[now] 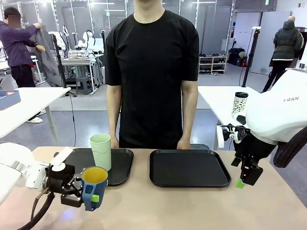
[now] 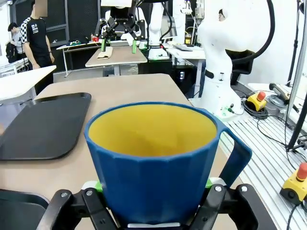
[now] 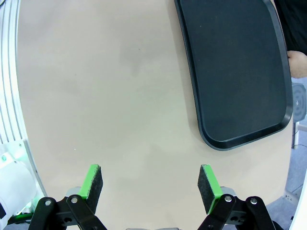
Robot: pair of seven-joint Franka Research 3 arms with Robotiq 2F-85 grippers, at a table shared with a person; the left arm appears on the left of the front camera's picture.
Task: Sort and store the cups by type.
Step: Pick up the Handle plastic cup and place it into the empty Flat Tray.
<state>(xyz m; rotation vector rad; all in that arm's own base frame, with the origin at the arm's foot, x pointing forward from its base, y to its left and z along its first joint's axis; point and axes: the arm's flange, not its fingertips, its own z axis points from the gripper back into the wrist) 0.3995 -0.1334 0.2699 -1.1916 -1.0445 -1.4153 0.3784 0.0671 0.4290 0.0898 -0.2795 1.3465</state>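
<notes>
The dark blue mug [image 1: 94, 186] with its yellow inside is held upright above the table's front left, and my left gripper [image 1: 82, 192] is shut on it. In the left wrist view the mug [image 2: 153, 163] sits between the green pads [image 2: 97, 185] of my left gripper [image 2: 153, 191], handle to the picture's right. Just behind it, the pale green tumbler [image 1: 100, 151] stands on the left black tray [image 1: 122, 165]. My right gripper [image 1: 243, 181] hangs open over the table, right of the right black tray [image 1: 189, 167]. In its wrist view the right gripper [image 3: 149, 188] holds nothing above bare tabletop.
A person stands at the far side with a hand [image 1: 183, 143] resting at the table edge behind the right tray [image 3: 240, 72]. A white speckled cup [image 1: 240, 103] with a black lid stands on a table behind. The right tray [image 2: 43, 124] lies ahead of the mug.
</notes>
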